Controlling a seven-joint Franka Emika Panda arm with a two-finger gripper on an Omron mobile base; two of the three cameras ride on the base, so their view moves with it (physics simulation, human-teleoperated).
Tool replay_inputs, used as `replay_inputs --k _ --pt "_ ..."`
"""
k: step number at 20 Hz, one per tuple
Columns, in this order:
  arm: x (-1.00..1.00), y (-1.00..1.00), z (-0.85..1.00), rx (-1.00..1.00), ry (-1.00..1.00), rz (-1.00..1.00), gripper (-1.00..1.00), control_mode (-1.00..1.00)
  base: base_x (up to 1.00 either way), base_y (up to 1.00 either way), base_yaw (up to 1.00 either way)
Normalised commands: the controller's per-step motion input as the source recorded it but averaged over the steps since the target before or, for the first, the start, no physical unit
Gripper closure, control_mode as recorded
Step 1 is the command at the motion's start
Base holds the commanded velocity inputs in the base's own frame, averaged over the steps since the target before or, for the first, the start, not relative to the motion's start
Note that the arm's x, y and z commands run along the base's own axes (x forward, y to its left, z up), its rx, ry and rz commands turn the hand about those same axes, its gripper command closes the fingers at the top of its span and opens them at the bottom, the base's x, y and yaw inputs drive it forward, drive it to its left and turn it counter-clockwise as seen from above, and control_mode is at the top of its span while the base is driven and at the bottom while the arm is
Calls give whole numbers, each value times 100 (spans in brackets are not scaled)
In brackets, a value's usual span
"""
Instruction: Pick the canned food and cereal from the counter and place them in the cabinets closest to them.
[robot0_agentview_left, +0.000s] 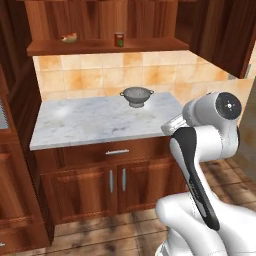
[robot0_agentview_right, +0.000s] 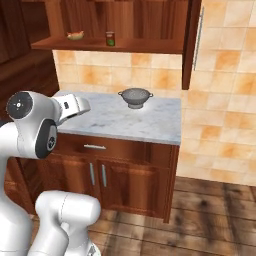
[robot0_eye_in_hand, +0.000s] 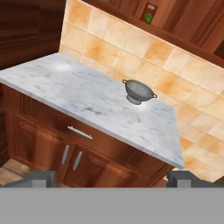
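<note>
On the open shelf (robot0_agentview_left: 105, 46) of the cabinets (robot0_agentview_left: 100, 17), seen from the left base, stands one can (robot0_agentview_left: 119, 39), upright, with one hot dog in a bun well to its left. Below, one grey colander (robot0_agentview_left: 136, 96) sits toward the back of the marble tabletop (robot0_agentview_left: 90, 122), apart from the wall tiles. One drawer and two doors with silver handles sit under the tabletop. The arm rises at lower right, its hand held off the tabletop's right front corner.

From the right base, the same single can (robot0_agentview_right: 110, 38) stands on the shelf (robot0_agentview_right: 107, 46), the hot dog to its left, one colander (robot0_agentview_right: 135, 97) on the tabletop (robot0_agentview_right: 120, 120) below. One tall cabinet door (robot0_agentview_right: 192, 40) with a bar handle hangs at the right.

Along the hand, two finger tips (robot0_eye_in_hand: 113, 178) stand spread wide at the bottom corners, nothing between them. One colander (robot0_eye_in_hand: 138, 92) rests on the tabletop (robot0_eye_in_hand: 83, 98); the can (robot0_eye_in_hand: 149, 13) shows partly on the shelf above.
</note>
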Motion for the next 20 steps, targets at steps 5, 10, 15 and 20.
replay_inputs --k 5,10,15,20 --pt "0 0 0 0 0 0 -100 100 -15 8 0" --pt "0 0 0 0 0 0 -100 100 -49 45 -2" --pt "0 0 0 0 0 0 -100 100 -52 59 -4" --pt "0 0 0 0 0 0 -100 100 -38 71 -3"
